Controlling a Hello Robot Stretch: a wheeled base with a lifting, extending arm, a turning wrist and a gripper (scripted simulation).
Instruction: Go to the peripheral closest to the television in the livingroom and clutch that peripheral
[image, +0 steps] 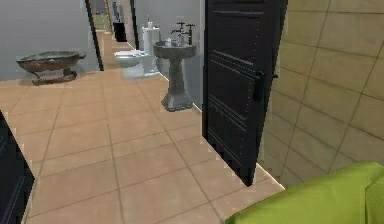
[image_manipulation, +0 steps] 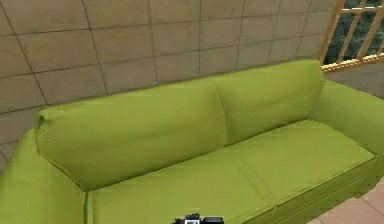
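Search step judged in hand. The gripper (image_manipulation: 188, 219) is noted with the green sofa (image_manipulation: 200, 140) just beyond it; finger state and load cannot be told. The peripheral's place cannot be told; turning away from the bathroom door (image: 240, 90) is called for.

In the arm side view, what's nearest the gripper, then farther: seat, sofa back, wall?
1. Seat, at the bottom, next to the gripper.
2. Sofa back, in the middle.
3. Wall, at the top, behind the sofa.
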